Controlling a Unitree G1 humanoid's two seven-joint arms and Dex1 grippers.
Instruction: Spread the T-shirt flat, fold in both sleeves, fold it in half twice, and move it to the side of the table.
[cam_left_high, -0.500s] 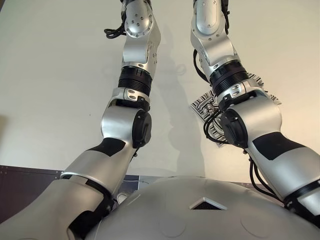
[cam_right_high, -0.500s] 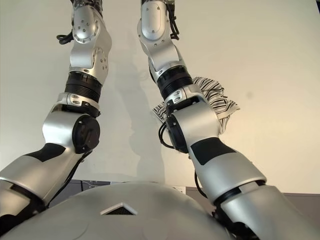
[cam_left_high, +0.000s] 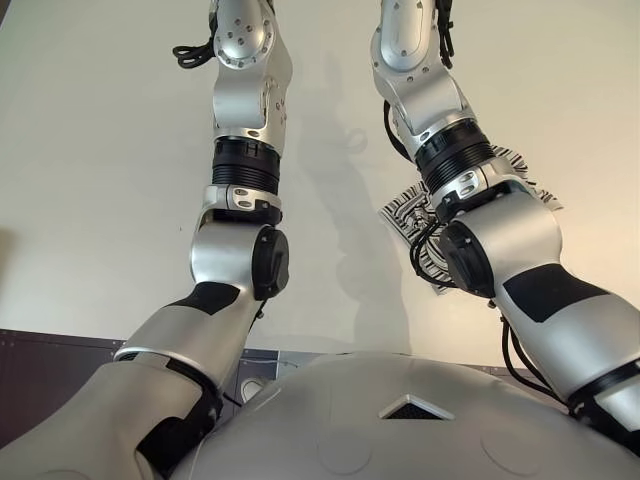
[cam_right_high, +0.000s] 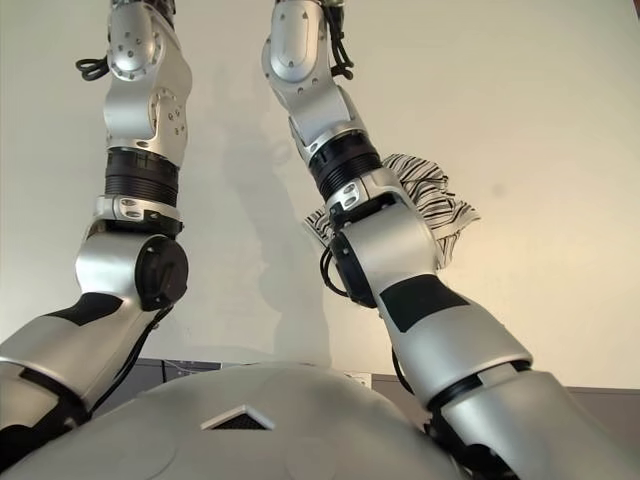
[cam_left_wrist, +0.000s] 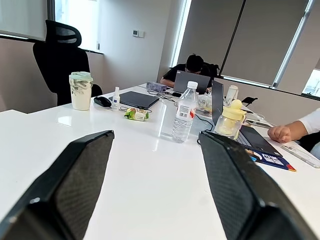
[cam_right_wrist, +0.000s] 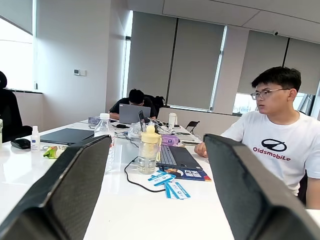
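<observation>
While both arms are stretched out over the white desk (cam_left_high: 100, 150), the striped T-shirt (cam_right_high: 445, 208) lies in a small bundle at about two o'clock.
We see it resting on the desk, partly hidden behind the right forearm. We find the left gripper (cam_left_wrist: 156, 137) with its fingers partly open and nothing between them, and the right gripper (cam_right_wrist: 157, 139) also partly open and empty. Farther along the desk beyond the left gripper stands a water bottle (cam_left_wrist: 184, 112).
</observation>
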